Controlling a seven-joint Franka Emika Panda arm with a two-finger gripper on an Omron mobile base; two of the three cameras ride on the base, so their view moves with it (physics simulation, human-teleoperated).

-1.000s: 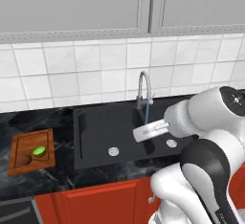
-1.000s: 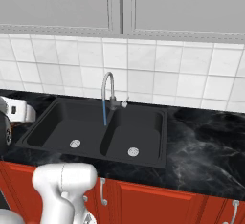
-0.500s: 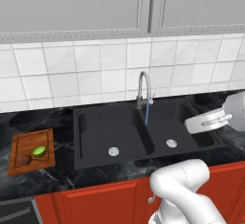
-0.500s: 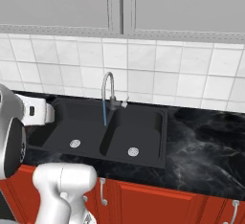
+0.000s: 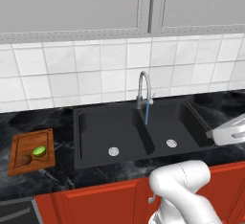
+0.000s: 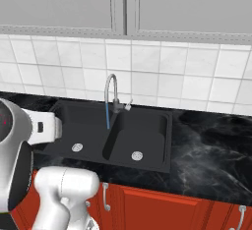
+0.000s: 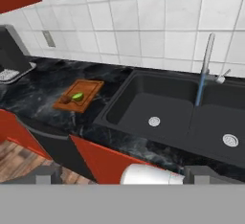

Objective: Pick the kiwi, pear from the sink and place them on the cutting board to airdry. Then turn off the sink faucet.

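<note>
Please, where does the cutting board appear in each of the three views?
Left base view: cutting board at lower left, on the counter left of the sink.
Right base view: not in it.
Hand view: left of centre, left of the sink.
Shared landmark: the sink faucet.

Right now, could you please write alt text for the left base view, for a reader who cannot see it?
A black double-basin sink sits empty in a dark marble counter while the silver gooseneck faucet runs a thin blue stream. At left, a reddish wooden cutting board holds a green fruit and a brown one.
</note>
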